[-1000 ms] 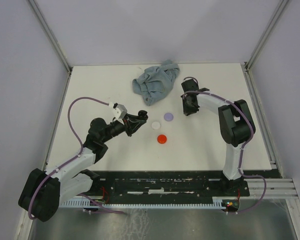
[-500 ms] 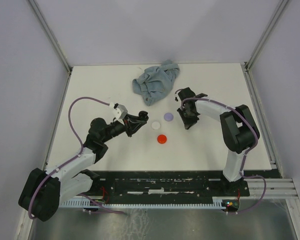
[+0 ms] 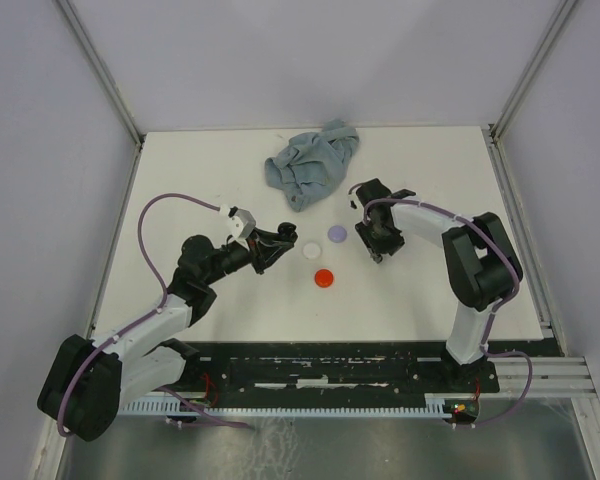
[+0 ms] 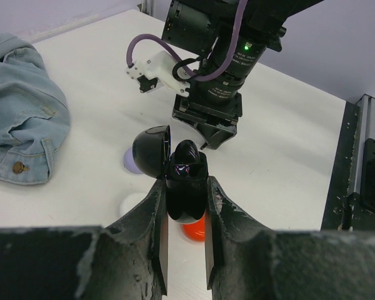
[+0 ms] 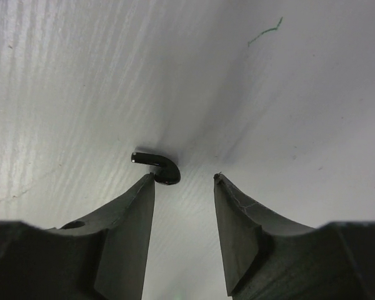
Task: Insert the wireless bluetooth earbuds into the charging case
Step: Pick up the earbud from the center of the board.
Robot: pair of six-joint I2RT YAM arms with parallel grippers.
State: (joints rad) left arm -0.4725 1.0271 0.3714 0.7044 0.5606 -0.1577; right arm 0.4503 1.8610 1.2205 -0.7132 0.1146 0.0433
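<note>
My left gripper (image 3: 280, 240) is shut on a black charging case (image 4: 186, 181) with its lid (image 4: 151, 150) open, held above the table. My right gripper (image 5: 184, 178) is open, pointing down, close over the table. A small black curved earbud (image 5: 156, 165) lies on the table, touching the tip of its left finger, not between the fingers. In the top view the right gripper (image 3: 377, 248) stands just right of the lilac disc. It also shows in the left wrist view (image 4: 215, 134). I see no other earbuds.
Three coin-sized discs lie between the grippers: white (image 3: 311, 250), lilac (image 3: 337, 233), red (image 3: 324, 278). A crumpled denim cloth (image 3: 312, 165) lies at the back middle. A thin green thread (image 5: 265, 32) lies on the table beyond the right gripper.
My right gripper has moved toward the near side, close to the table, by the black earbud. The left arm has not moved.
</note>
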